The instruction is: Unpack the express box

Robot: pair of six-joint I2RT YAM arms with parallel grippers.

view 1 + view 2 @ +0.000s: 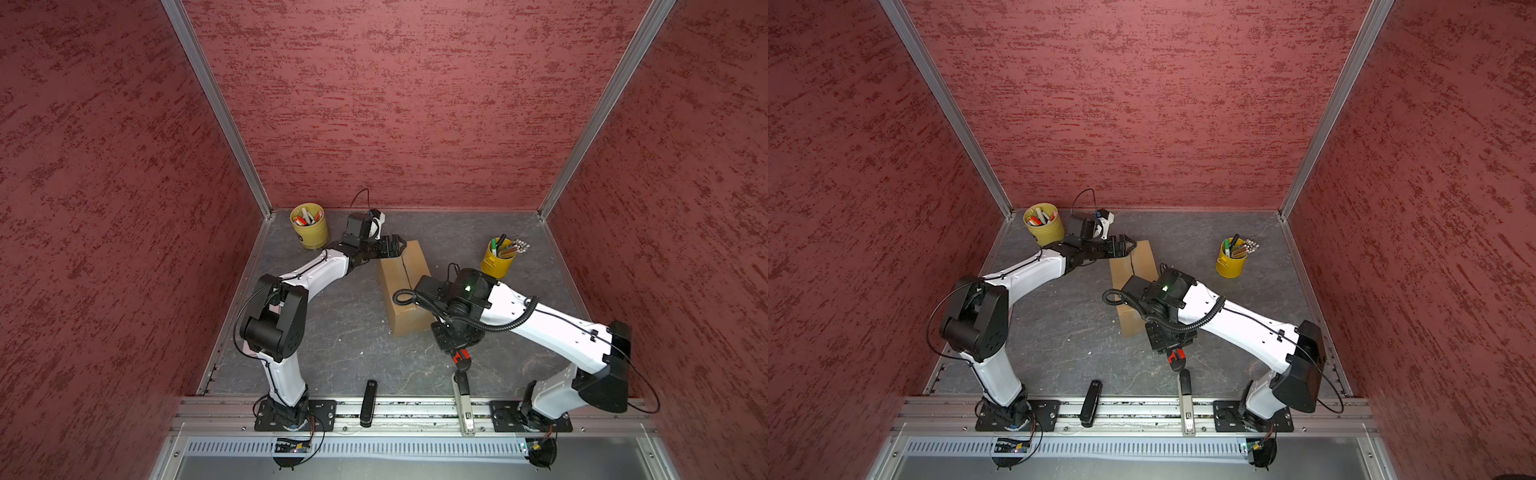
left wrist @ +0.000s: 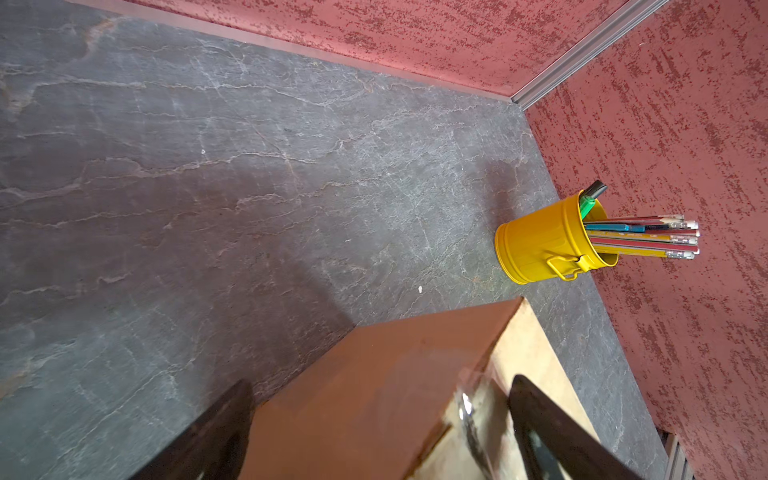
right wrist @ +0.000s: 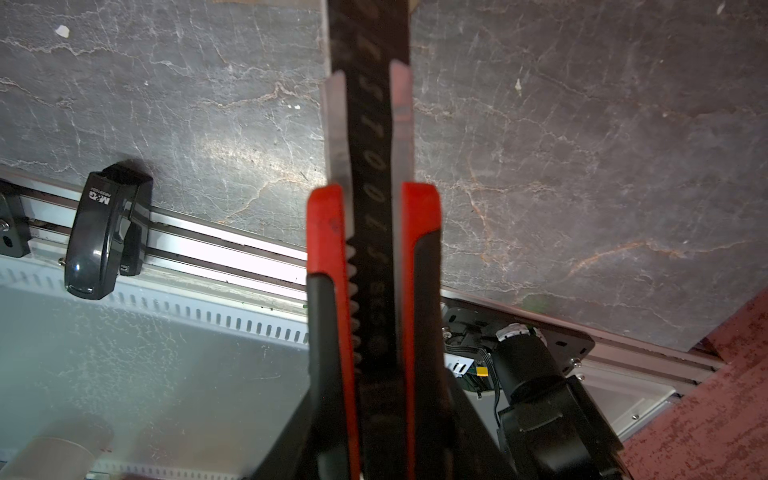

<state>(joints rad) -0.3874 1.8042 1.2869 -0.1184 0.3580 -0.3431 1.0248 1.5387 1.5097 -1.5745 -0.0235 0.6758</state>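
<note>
While the left pincer (image 1: 397, 245) stands spread wide at the upper end of the express box (image 1: 394, 274), gripping nothing, the right pincer (image 1: 458, 349) is clamped on a red and black utility knife (image 1: 462, 360) just below the box's lower right corner in both top views. In the left wrist view the two dark fingers (image 2: 216, 428) straddle one long top edge of the box. One sits out past the shaded side wall and the other over the paler top face, where a strip of glossy tape (image 2: 466, 409) shows. Whether either finger touches the cardboard I cannot tell. The right wrist view looks along the knife, with its toothed black slider track between silver rails up the middle of the frame and the red grip lower down; the blade cannot be made out.

The box lies in the middle of the grey tabletop (image 1: 345, 332), its length running from upper to lower frame, flaps down, with a dark seam line along its top. The right arm's wrist hides its lower right part.

Further out, a yellow cup of markers (image 1: 309, 227) stands at upper left, just beside the left wrist. A second yellow cup of pencils (image 1: 498, 259) stands right of the box, apart from it. At lower centre a black stapler (image 1: 368, 402) lies across the front rail (image 1: 415, 409), and a pale grey oblong tool (image 1: 465, 405) crosses the rail directly below the knife
</note>
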